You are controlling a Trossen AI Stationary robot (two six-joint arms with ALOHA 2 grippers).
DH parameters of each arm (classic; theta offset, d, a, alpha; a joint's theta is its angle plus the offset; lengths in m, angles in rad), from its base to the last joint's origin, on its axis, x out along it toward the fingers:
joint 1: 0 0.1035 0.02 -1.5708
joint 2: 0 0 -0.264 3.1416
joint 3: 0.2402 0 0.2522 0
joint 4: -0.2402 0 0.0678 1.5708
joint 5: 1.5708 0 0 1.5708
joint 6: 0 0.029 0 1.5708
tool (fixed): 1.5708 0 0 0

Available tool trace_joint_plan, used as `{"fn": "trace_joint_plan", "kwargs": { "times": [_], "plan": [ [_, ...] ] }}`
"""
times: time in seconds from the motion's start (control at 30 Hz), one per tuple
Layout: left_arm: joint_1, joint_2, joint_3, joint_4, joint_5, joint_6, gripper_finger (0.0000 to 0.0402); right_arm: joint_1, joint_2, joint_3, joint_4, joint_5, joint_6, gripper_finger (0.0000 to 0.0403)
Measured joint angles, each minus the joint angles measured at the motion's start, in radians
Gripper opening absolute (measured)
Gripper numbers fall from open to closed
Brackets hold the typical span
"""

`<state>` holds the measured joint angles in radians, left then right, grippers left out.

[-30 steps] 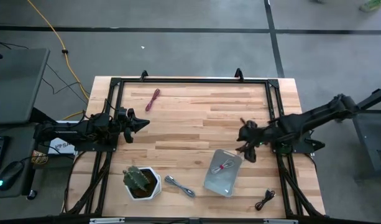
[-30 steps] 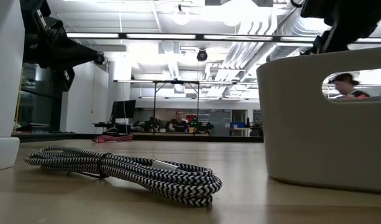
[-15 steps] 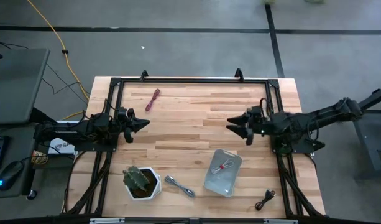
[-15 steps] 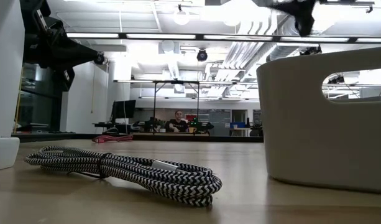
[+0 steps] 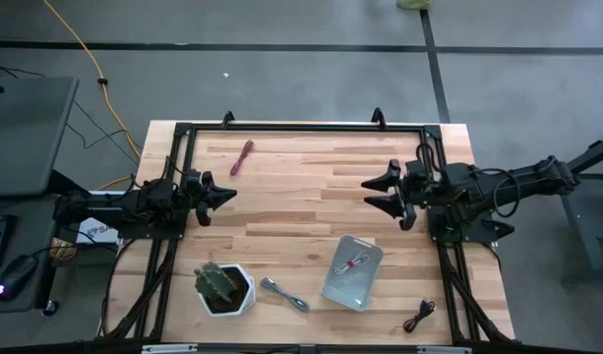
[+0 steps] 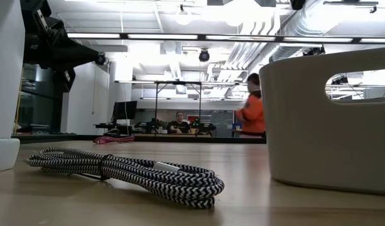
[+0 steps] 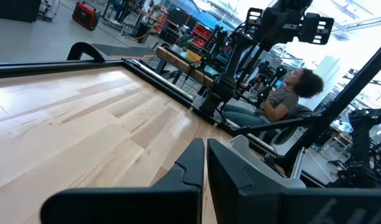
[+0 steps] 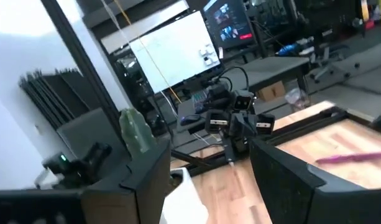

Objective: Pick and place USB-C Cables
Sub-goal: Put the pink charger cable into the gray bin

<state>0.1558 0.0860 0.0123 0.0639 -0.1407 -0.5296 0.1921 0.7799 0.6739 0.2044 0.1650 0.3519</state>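
Table [image 5: 311,187]: you have a wooden top inside a black frame, seen from above.
Left gripper [image 5: 225,193]: you find it at 9 o'clock on the table, raised, fingers pressed together, holding nothing.
Right gripper [image 5: 378,194]: you find it at 3 o'clock, above the wood, fingers spread apart and empty; it points toward the left arm.
Maroon cable [image 5: 242,156]: your bundle at 11 o'clock, lying alone near the far edge.
Whitish cable with red [image 5: 354,262]: it lies inside the grey bin [image 5: 340,288] at 5 o'clock.
Silver-grey cable [image 5: 284,294]: you see it at 6 o'clock, just beside the white planter [image 5: 244,294]; in the low view it fills the foreground [image 6: 126,171].
Black cable [image 5: 419,316]: your bundle at the 5 o'clock corner, outside the bin.
Planter contents: a green cactus [image 5: 216,281].
Person [image 6: 250,113]: orange top, standing in the room beyond the table.
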Motion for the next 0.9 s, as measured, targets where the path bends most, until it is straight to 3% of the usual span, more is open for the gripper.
{"fn": "trace_joint_plan", "kwargs": {
  "times": [0.13, 0.9],
  "plan": [
    [0.0, 0.0, 0.0, 0.0, 0.0, 0.0, 0.0001, 0.0, 0.0, 0.0, -0.029, -0.031, -0.092, 0.021],
    [0.0, 0.0, 0.0, 0.0, 0.0, 0.001, 0.0001, 0.0, 0.001, 0.0, -0.205, -0.026, -0.038, 0.0205]
  ]
}}
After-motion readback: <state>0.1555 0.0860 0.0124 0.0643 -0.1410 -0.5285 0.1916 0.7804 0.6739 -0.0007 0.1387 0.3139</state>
